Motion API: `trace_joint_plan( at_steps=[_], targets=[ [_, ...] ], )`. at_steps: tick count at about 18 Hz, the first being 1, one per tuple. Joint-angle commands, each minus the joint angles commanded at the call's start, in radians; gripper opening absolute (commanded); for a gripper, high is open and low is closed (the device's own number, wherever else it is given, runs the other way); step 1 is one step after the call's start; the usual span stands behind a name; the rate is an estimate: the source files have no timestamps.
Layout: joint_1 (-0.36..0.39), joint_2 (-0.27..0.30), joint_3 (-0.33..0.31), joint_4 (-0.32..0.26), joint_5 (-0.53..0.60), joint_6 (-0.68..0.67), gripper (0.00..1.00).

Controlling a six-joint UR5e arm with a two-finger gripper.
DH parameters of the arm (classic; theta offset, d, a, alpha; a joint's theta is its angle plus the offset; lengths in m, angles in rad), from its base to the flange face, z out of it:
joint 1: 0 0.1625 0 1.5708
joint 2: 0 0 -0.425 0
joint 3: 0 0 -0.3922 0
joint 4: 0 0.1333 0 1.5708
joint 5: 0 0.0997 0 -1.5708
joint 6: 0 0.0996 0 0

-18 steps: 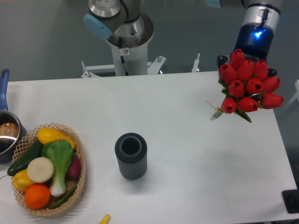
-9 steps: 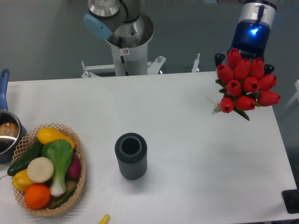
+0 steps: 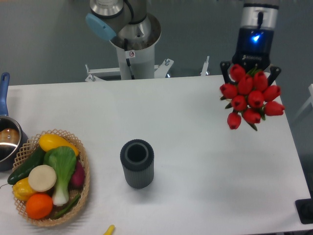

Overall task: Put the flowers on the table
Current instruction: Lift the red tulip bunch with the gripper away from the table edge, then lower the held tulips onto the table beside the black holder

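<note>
Red flowers [image 3: 250,97] with green leaves, a plain white table [image 3: 195,147], a dark grey ribbed vase [image 3: 137,163], a tan woven basket [image 3: 83,169], a black gripper [image 3: 249,68] lit blue.

camera: single fixed view | high, in front of the table [image 3: 195,147] | faces down toward the arm base [image 3: 132,44] | moderately near

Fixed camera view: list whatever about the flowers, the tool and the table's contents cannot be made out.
- Tulips: stems and tie hidden behind the red buds.
- Tool: fingertips covered by the buds, so its hold on the bunch is not visible.
- Saucepan: cut off by the left edge.
- Yellow object: cut off by the bottom edge, too little shows to name it.
</note>
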Motion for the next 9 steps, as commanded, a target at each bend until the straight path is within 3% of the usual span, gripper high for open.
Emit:
trace_joint_plan(
  at_steps=[5, 9],
  targets=[
    [-0.086, -0.136, 0.031, 0.009, 0.212, 0.006, 0.41],
    [-0.121, -0.218, 0.058, 0.011, 0.293, -0.015, 0.44]
  ],
)
